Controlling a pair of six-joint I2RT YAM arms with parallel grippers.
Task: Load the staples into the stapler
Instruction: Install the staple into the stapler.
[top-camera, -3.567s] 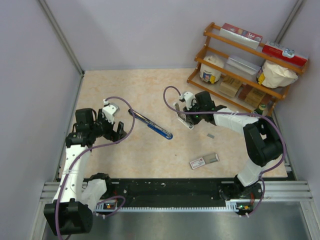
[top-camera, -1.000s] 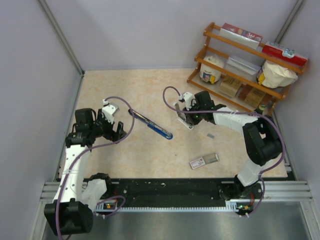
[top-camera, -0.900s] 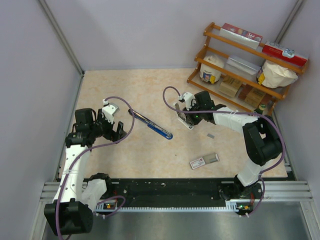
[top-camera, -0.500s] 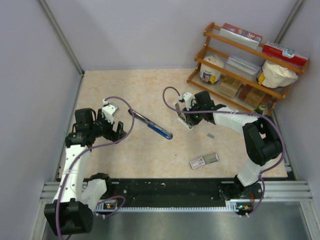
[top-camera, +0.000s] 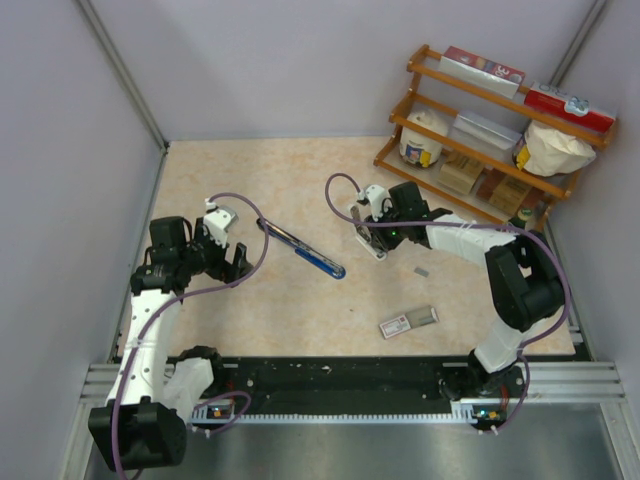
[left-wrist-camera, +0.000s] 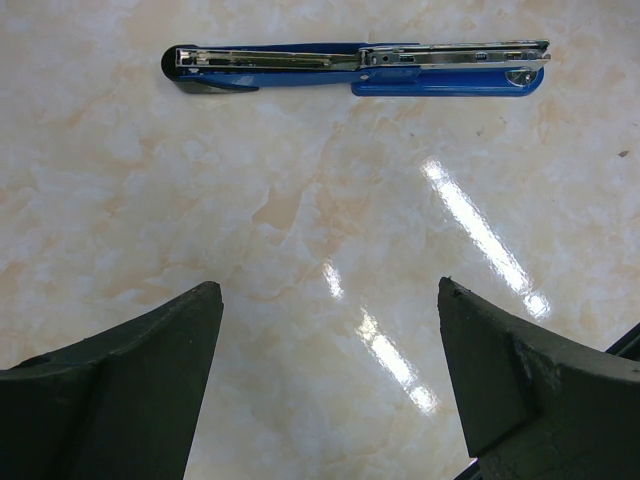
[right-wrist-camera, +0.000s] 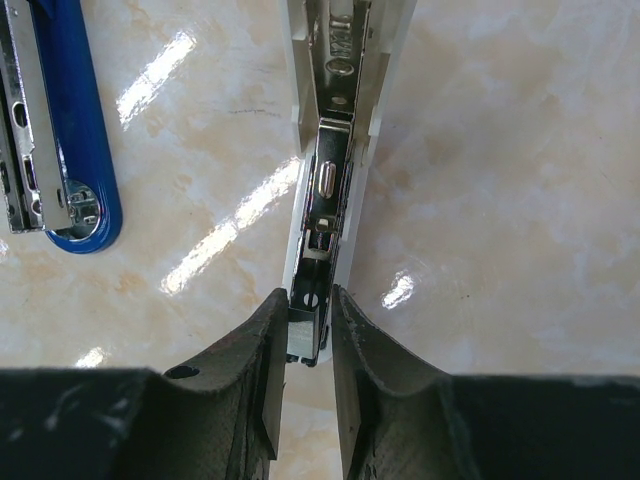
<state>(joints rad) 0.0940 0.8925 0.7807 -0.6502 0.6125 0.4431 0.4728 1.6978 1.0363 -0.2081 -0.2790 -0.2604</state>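
Right gripper: jaws nearly together, clamped on the near end of the white stapler, fingers either side of its metal rail. The white stapler lay open on the surface.

Left gripper: jaws wide apart, holding nothing, hovering over bare surface.

We saw the blue stapler lying opened out flat ahead of the left gripper, well apart from it, metal channel facing up. Its rounded blue end sat just left of the white stapler, not touching (right wrist view).

Staple box was near the front edge, right of centre, grey tray slid partly out; contents too small to tell. One small grey strip lay loose between the box and the right gripper. Wooden rack stood at the far right corner.
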